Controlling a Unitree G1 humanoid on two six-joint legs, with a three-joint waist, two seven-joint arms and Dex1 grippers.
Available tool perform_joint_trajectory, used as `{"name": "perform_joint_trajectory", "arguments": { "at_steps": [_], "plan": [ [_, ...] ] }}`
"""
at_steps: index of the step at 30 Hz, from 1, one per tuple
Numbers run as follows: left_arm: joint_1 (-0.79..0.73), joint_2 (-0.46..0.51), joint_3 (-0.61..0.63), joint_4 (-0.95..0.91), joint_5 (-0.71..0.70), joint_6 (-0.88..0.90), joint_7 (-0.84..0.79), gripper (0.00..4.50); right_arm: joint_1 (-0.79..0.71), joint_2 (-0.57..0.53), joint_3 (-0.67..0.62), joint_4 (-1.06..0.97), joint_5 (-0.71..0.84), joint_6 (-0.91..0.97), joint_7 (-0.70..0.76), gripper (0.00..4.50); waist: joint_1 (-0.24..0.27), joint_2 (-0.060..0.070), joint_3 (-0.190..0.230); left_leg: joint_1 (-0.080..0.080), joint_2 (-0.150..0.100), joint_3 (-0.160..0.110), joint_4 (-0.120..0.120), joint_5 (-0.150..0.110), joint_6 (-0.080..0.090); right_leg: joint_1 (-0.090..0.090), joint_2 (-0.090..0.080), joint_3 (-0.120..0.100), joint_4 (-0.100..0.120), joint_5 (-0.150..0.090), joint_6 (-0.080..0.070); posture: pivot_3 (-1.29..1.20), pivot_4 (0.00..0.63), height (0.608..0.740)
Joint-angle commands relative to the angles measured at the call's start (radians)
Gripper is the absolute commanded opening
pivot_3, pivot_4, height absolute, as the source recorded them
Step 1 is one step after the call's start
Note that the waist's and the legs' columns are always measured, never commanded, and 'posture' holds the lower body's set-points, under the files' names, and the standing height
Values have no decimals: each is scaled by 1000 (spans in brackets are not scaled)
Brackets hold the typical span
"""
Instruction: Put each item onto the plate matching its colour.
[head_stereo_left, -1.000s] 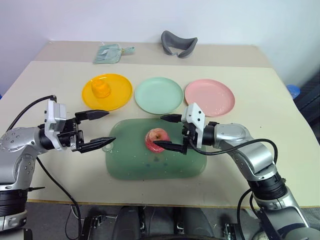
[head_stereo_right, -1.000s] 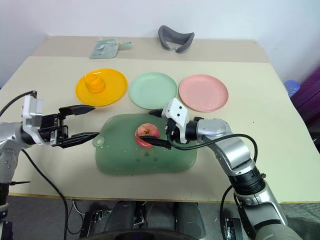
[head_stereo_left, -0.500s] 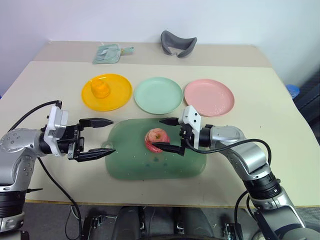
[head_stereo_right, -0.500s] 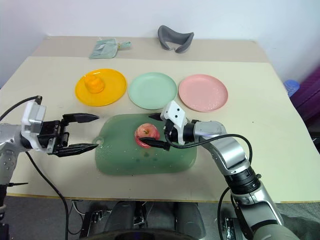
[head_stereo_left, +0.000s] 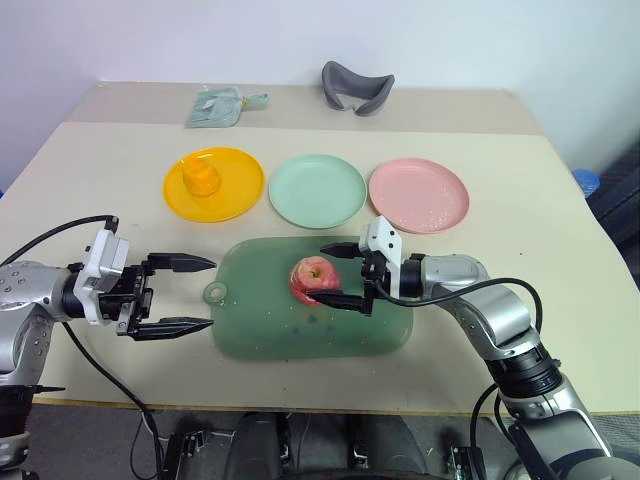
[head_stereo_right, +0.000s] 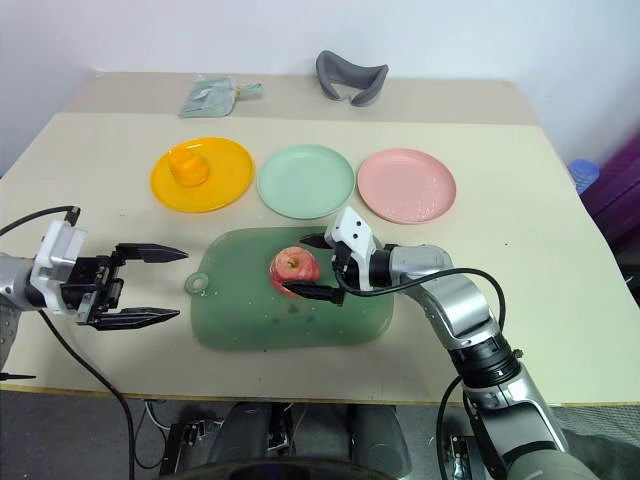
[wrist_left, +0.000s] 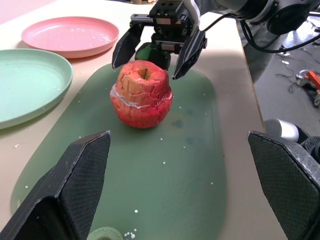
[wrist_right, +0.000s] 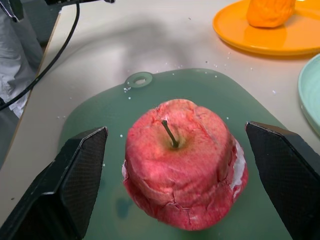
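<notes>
A pink-red apple (head_stereo_left: 313, 277) stands upright on the translucent green mat (head_stereo_left: 270, 325). My right gripper (head_stereo_left: 318, 274) is open, one finger on each side of the apple, and a gap shows on both sides in the right wrist view, around the apple (wrist_right: 182, 160). My left gripper (head_stereo_left: 211, 293) is open and empty, just off the mat's left end, pointing at the apple (wrist_left: 142, 94). The orange-yellow lump (head_stereo_left: 203, 178) sits on the yellow plate (head_stereo_left: 235, 195). The mint green plate (head_stereo_left: 317, 190) and pink plate (head_stereo_left: 419, 194) are bare.
A grey curved band (head_stereo_left: 357, 87) and a pale green pouch (head_stereo_left: 220, 105) lie at the back of the table. The three plates stand in a row just behind the mat. A black cable trails from my left arm near the table's front left edge.
My left gripper has drawn back to the left and lower, away from the mat, and turned a little. The right gripper stays around the apple, which has not moved.
</notes>
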Motion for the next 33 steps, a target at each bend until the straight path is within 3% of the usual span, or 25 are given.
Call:
{"name": "perform_joint_trajectory", "arguments": {
  "at_steps": [1,5,9,16,32,33],
  "plan": [
    [-4,15,26,-18,-4,-13,1,4457,-4,14,-17,-1,3,-31,-2,4500,0,0,0,0,0,0,0,0,0,0,0,0,0,0,0,0,150,740],
    [-8,13,24,-23,-6,-9,8,4457,-4,30,-11,9,2,-39,-10,4500,0,0,0,0,0,0,0,0,0,0,0,0,0,0,0,0,150,740],
    [-11,9,22,-26,-7,-7,16,4500,-3,35,-6,18,-4,-45,-6,3220,1,0,0,0,0,0,0,0,0,0,0,0,0,0,0,0,150,740],
    [-8,-8,15,-38,-6,-13,44,4500,-14,29,-20,40,-18,-70,0,3220,0,0,0,0,0,0,0,0,0,0,0,0,0,0,0,0,150,740],
    [-17,-38,0,-49,0,-16,75,4500,-5,-4,-80,-26,125,57,72,3220,2,0,0,0,0,0,0,0,0,0,0,0,0,0,0,0,150,740],
    [-18,-39,-2,-49,0,-15,76,4500,-2,-13,-83,-36,142,75,82,3751,2,0,0,0,0,0,0,0,0,0,0,0,0,0,0,0,150,740]
  ]
}}
